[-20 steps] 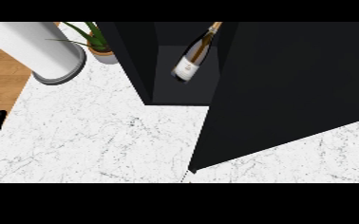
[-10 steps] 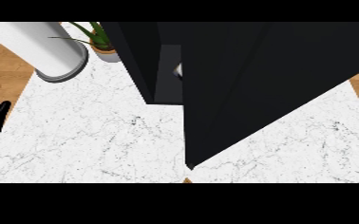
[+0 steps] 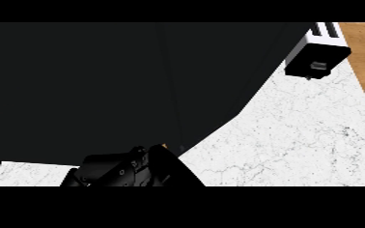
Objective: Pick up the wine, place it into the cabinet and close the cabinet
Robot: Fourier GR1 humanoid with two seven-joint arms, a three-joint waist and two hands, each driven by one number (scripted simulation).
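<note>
Wine is no longer to be seen: a second ago the bottle lay in the open compartment of the cabinet (image 3: 128,87), half a second ago only a sliver of it showed past the swinging door, and now it is hidden, presumably behind the door. The cabinet's black bulk has come to fill most of the head view, for the door has swung across it. From this it may be judged that placing is done and the closing has been begun, though whether the door sits flush cannot be told. To the right of the cabinet the white marbled surface (image 3: 299,135) is exposed. At the cabinet's upper right corner a black-and-white appliance (image 3: 317,58) is seen. Below the cabinet's lower edge a black hand (image 3: 118,171), taken for the right, is seen; whether its fingers are spread or curled cannot be told. The left hand is out of view.
</note>
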